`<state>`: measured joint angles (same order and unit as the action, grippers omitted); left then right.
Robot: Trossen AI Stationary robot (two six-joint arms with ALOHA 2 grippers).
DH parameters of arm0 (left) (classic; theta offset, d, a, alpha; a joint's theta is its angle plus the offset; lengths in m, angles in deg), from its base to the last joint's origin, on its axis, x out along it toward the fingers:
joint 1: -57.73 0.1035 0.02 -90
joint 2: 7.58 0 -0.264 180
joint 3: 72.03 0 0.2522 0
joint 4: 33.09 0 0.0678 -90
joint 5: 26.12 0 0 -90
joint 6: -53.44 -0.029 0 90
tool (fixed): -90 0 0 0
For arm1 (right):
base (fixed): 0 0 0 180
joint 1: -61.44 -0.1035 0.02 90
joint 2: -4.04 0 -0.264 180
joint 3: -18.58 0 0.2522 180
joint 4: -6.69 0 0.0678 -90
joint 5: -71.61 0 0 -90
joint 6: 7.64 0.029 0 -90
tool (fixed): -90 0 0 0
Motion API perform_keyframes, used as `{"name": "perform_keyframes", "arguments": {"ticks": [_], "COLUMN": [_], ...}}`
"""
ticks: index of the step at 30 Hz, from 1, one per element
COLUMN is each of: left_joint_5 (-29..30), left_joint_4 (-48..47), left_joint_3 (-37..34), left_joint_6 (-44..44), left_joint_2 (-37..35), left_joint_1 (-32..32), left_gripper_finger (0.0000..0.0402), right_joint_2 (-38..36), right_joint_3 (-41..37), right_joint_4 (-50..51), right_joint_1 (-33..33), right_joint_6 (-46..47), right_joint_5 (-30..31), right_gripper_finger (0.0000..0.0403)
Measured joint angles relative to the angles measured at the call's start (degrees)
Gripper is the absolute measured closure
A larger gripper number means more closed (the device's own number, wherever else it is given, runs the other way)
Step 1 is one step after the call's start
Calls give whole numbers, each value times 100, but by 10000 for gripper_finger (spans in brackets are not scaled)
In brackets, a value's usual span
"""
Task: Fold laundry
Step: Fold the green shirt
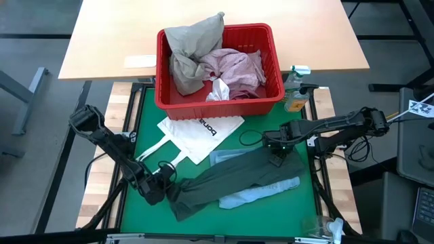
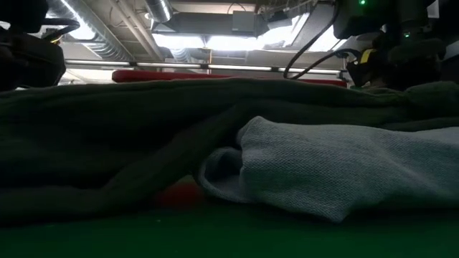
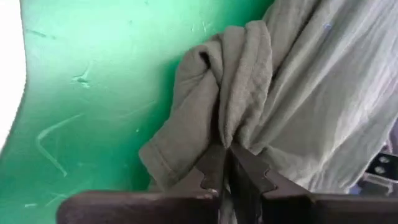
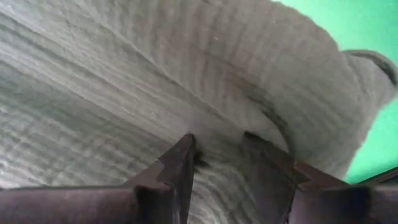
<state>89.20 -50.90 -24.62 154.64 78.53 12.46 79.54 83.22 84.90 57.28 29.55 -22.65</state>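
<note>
Your left gripper [image 3: 227,163] is clamped tight on a bunched end of the dark grey-green garment [image 1: 230,177], which lies across the green mat [image 1: 146,122]. Your right gripper [image 4: 219,163] has its fingers partly apart, pinching a fold of that garment's other end.

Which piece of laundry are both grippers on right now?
On the green mat, in front of the red basket, lies a long dark grey-green garment. It stretches from the left gripper to the right gripper, over a light blue piece.
</note>
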Motion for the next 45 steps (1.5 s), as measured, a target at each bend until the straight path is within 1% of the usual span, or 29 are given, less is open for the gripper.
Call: {"name": "perform_keyframes", "arguments": {"ticks": [4, 9, 12, 14, 16, 20, 23, 25, 28, 31, 34, 37, 39, 42, 45], "left_joint_5": [12, 48, -112, -228, -221, -36, 244, 371, 441, 452, 452, 531, 567, 663, 1128], "left_joint_4": [-25, -18, -69, -158, -158, -160, -222, -319, -487, -611, -513, -288, 55, 862, 1881], "left_joint_3": [0, 0, 0, -1, -2, -4, -4, -4, -4, -4, -4, -4, -4, -4, -4], "left_joint_6": [-396, -903, -1025, -1013, -1030, -1028, -1114, -1303, -1486, -1489, -1447, -1195, -1171, -1668, -2514], "left_joint_2": [0, 0, 0, 0, 0, -69, -255, -421, -665, -810, -817, -808, -807, -807, -724], "left_joint_1": [75, 223, 285, 294, 250, 152, 53, -14, -103, -146, -144, -111, -68, -37, -51], "left_gripper_finger": [356, 303, 282, 278, 277, 277, 277, 277, 276, 276, 276, 276, 276, 276, 276], "right_joint_2": [0, 0, -31, -62, -90, -142, -142, -142, -142, -142, -142, -142, -142, -142, -142], "right_joint_3": [-2, -2, -2, 17, 96, 341, 529, 609, 649, 651, 651, 651, 651, 651, 651], "right_joint_4": [28, 20, 15, 42, 62, 49, 2, -117, -332, -558, -754, -937, -1113, -1397, -1499], "right_joint_1": [6, 4, 4, 4, 4, 4, 4, -1, -1, -1, -1, -95, -241, -603, -995], "right_joint_6": [-35, -166, -169, -169, -171, -173, -175, -176, -276, -403, -451, -451, -453, -453, -450], "right_joint_5": [16, 14, 14, 13, 14, 32, 73, 56, -136, -233, -237, -230, -169, -90, 265], "right_gripper_finger": [262, 262, 262, 262, 262, 262, 262, 262, 262, 262, 262, 262, 262, 262, 262]}}
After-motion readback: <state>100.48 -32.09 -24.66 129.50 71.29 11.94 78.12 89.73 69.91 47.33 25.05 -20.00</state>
